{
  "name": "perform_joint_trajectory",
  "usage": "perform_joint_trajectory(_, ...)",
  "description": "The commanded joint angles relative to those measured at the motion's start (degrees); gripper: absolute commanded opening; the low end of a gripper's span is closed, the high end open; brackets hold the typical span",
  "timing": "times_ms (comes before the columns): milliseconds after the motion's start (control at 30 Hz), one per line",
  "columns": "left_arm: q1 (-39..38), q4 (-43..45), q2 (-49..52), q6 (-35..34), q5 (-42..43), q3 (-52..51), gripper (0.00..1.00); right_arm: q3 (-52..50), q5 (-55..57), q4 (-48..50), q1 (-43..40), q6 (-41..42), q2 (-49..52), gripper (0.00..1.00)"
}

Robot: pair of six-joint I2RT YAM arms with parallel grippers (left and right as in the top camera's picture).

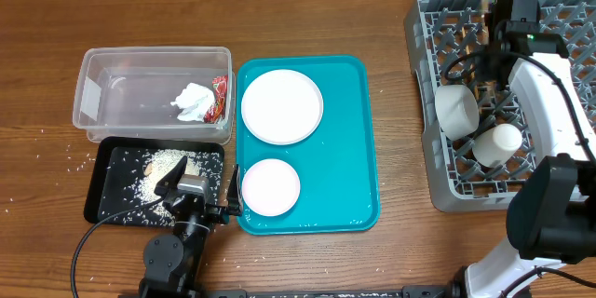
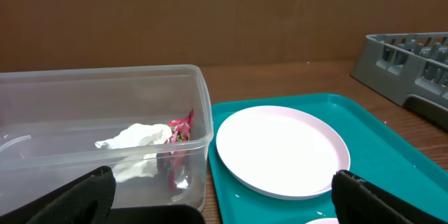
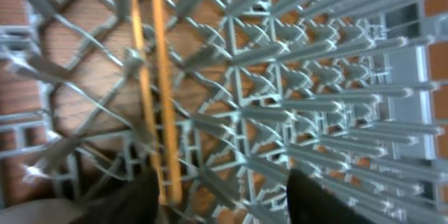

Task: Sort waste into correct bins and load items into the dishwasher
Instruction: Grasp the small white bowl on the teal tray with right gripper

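Note:
The clear tub (image 1: 154, 93) holds the white napkin (image 1: 193, 102) and the red-and-silver wrapper (image 1: 218, 100); both also show in the left wrist view, the napkin (image 2: 136, 136) and the wrapper (image 2: 180, 127). Rice crumbs (image 1: 166, 160) lie in the black tray (image 1: 116, 200). The large plate (image 1: 281, 105) (image 2: 280, 150) and the small plate (image 1: 270, 187) sit on the teal tray (image 1: 349, 149). The grey rack (image 1: 549, 163) holds the bowl (image 1: 456, 110), the cup (image 1: 498, 142) and two chopsticks (image 3: 150, 84). My left gripper (image 1: 203, 186) (image 2: 224, 206) is open and empty by the black tray. My right gripper (image 1: 503, 5) (image 3: 224, 199) is open over the rack, with the chopsticks beside its left finger.
Loose rice crumbs (image 1: 56, 158) are scattered on the wooden table left of the black tray. The rack's upright pegs (image 3: 336, 77) stand close under my right gripper. The rack's edge (image 2: 413, 63) shows far right in the left wrist view.

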Motion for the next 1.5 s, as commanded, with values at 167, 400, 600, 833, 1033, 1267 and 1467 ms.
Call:
perform_joint_trajectory(167,0.7,0.1,-0.6,1.1,0.4,-0.3,1.00,0.2,-11.3,-9.4,5.8,14.2,-6.5,0.78)
perform_joint_trajectory(400,0.7,0.1,-0.6,1.1,0.4,-0.3,1.00,0.2,-40.1,-11.8,19.8,14.2,-16.8,1.00)
perform_joint_trajectory(600,0.7,0.1,-0.6,1.1,0.4,-0.3,1.00,-2.6,-47.5,-6.1,34.0,27.5,-14.6,0.93)
perform_joint_trajectory(833,0.7,0.1,-0.6,1.1,0.4,-0.3,1.00,-5.6,-40.9,-9.8,45.2,40.1,-8.1,0.67)
perform_joint_trajectory(1033,0.7,0.1,-0.6,1.1,0.4,-0.3,1.00,-11.2,-32.5,-7.6,49.4,48.7,-3.8,0.60)
perform_joint_trajectory(1267,0.7,0.1,-0.6,1.1,0.4,-0.3,1.00,-18.2,-39.4,-0.3,49.4,50.4,-1.2,0.44)
perform_joint_trajectory(1467,0.7,0.1,-0.6,1.1,0.4,-0.3,1.00,-18.3,-36.8,-0.3,49.4,50.9,-1.2,0.23)
